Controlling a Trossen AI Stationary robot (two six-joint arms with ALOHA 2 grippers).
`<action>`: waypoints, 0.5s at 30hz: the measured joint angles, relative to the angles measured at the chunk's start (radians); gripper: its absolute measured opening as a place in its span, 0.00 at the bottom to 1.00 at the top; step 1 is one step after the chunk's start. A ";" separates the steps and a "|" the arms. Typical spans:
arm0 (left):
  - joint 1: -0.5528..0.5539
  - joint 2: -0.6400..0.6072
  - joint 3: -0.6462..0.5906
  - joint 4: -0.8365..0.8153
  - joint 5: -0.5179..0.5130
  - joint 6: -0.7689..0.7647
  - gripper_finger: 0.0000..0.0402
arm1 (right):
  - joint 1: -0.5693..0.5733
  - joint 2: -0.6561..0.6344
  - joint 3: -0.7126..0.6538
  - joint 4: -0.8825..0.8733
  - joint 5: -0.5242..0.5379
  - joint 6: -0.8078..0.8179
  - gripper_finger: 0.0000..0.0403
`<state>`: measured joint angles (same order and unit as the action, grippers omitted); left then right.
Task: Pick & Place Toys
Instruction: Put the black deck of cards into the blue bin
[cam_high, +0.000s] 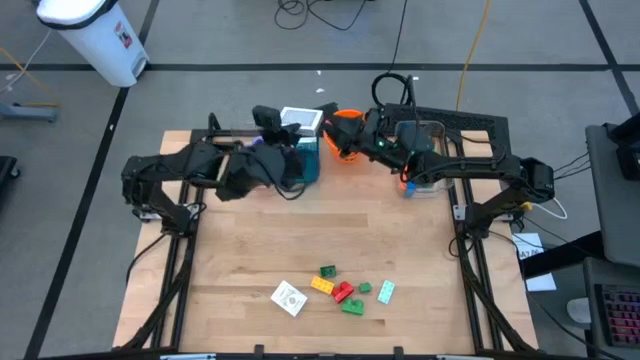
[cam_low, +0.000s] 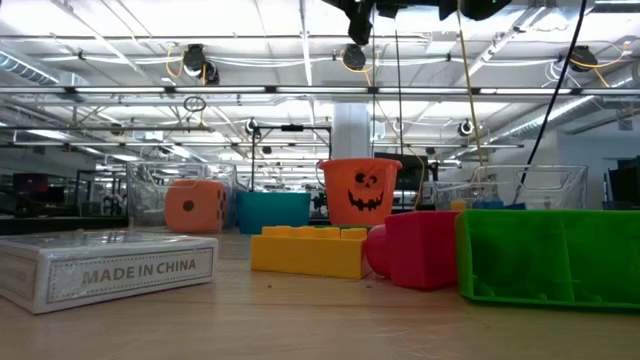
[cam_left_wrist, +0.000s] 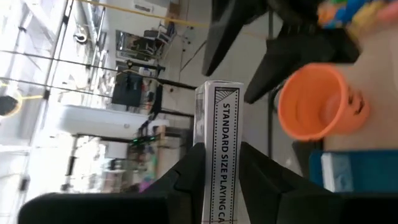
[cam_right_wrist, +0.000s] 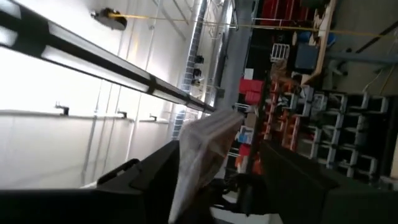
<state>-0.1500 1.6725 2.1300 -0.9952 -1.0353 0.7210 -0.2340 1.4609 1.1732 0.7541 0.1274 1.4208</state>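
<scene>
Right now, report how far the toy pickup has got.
Partly done. In hand: the left end effector grips a box of playing cards above the teal box. Right end effector is raised near the orange bucket. Left: another card box and the bricks at the front.

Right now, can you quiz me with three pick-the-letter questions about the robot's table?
1. Where is the orange pumpkin-face plastic bucket?
A. At the table's far end, beside the teal box
B. Among the bricks at the near end
C. On the floor

2. What colour is the long plastic brick next to the red plastic brick?
A. Blue
B. Yellow
C. Purple

3. What is the left gripper doing?
A. Open, holding nothing
B. Shut on a green brick
C. Shut on a white playing-card box

Answers: 1 A, the low view shows the bucket standing far back by the teal box. 2 B, it is plainly yellow. 3 C, both fingers press the box's sides.
</scene>
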 joint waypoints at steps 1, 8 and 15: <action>0.004 -0.010 0.000 0.011 0.020 -0.010 0.21 | -0.010 0.000 0.000 0.000 -0.012 -0.021 0.58; 0.089 -0.071 0.000 0.018 0.253 -0.166 0.22 | -0.049 0.000 0.000 0.006 -0.098 -0.098 0.66; 0.240 -0.104 0.001 -0.066 0.501 -0.258 0.22 | -0.088 -0.001 0.000 0.006 -0.107 -0.213 0.66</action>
<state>0.0904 1.5684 2.1307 -1.0611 -0.5339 0.4632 -0.3220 1.4597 1.1732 0.7605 0.0200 1.2079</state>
